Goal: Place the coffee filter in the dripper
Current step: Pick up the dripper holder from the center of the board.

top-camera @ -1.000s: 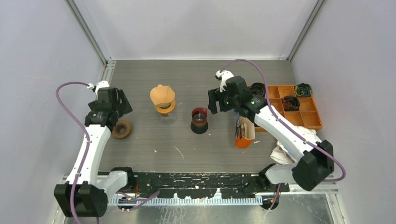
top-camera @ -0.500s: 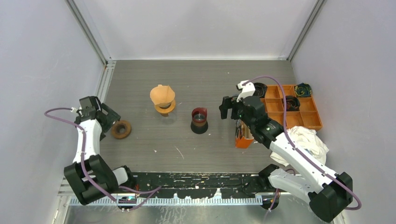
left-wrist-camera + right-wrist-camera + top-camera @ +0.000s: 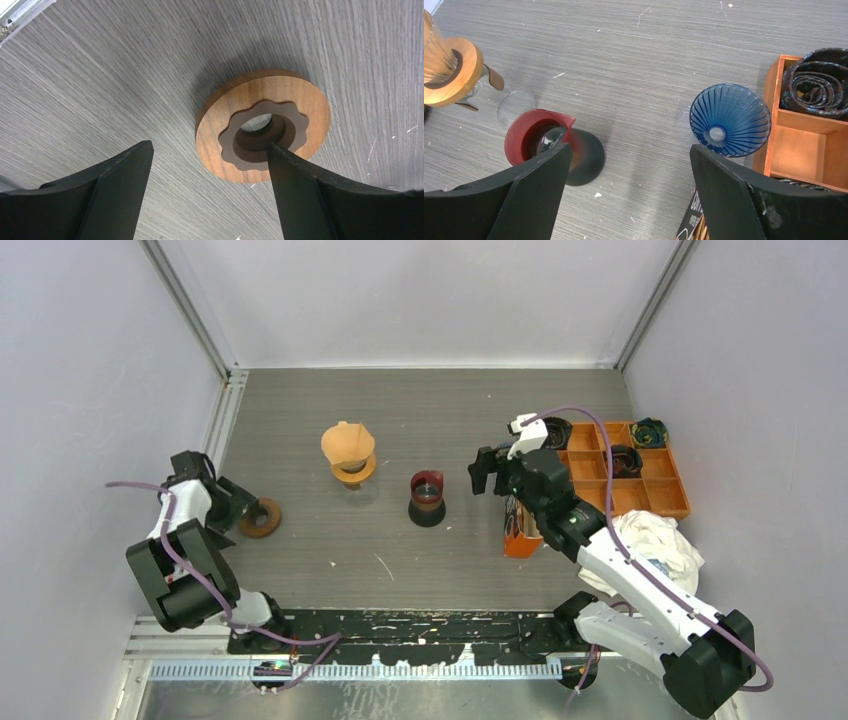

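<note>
A tan paper coffee filter [image 3: 347, 443] sits as a cone in a glass dripper with a wooden collar [image 3: 351, 472], left of centre; the collar shows in the right wrist view [image 3: 451, 70]. A red dripper [image 3: 427, 486] on a black base stands mid-table and also shows in the right wrist view [image 3: 535, 137]. A blue dripper [image 3: 553, 430] stands beside the orange tray, seen too in the right wrist view [image 3: 730, 119]. My right gripper [image 3: 482, 472] [image 3: 630, 146] is open and empty, between the red and blue drippers. My left gripper [image 3: 240, 508] [image 3: 210, 144] is open and empty, beside a wooden ring [image 3: 262, 125].
An orange compartment tray [image 3: 665, 495] holds dark coiled items at the right. A filter box [image 3: 522, 525] stands below my right gripper, its top showing in the right wrist view [image 3: 696, 220]. A white cloth [image 3: 650, 540] lies near right. The wooden ring [image 3: 262, 517] lies at the left.
My right arm pulled back slightly to the right. My left arm folded back toward the near left, with its gripper low beside the wooden ring.
</note>
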Tool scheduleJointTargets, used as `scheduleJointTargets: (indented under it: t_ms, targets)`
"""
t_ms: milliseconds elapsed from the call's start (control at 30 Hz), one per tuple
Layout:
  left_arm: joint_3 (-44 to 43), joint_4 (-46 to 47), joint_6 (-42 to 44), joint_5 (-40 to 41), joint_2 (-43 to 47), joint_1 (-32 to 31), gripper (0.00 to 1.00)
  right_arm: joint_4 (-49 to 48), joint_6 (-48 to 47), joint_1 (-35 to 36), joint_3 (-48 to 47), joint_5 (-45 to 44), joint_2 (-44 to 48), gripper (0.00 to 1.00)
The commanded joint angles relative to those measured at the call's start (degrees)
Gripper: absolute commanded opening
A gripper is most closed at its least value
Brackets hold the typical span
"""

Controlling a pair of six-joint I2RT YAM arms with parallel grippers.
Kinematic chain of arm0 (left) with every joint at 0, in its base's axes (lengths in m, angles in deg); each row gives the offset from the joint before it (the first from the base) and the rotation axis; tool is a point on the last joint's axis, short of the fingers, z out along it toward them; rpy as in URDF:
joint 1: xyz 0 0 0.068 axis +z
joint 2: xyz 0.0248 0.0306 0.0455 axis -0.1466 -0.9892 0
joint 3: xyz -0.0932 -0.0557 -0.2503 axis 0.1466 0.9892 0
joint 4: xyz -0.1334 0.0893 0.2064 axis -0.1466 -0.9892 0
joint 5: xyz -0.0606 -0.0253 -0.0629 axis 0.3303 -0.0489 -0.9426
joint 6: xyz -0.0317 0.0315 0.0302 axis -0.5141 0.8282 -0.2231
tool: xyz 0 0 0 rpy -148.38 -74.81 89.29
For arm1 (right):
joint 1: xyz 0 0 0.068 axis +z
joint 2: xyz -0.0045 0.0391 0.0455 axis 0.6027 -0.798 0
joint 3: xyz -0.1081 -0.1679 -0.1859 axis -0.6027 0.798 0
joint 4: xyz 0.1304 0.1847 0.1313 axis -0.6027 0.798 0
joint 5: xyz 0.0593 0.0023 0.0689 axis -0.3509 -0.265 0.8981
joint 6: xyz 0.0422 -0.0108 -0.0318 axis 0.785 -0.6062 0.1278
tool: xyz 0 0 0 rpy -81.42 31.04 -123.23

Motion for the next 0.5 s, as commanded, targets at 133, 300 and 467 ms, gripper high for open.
scheduleJointTargets:
  t_ms: [133, 300, 467]
  targets:
    - [-3.86, -0.64, 1.35, -2.01, -3.71, 0.39, 0.72, -5.91, -0.22, 0.01, 1.08, 2.14, 1.92, 0.95]
    - [-5.19, -1.63, 1.85, -2.63, -7.28, 0.40, 0.62, -6.29, -0.39, 0.00, 1.26, 2.65, 2.35, 0.95]
    - [-5.73, -2.30, 2.35, -3.23, -8.54, 0.51, 0.50, -6.50, -0.50, 0.01, 1.23, 3.65, 2.56, 0.94]
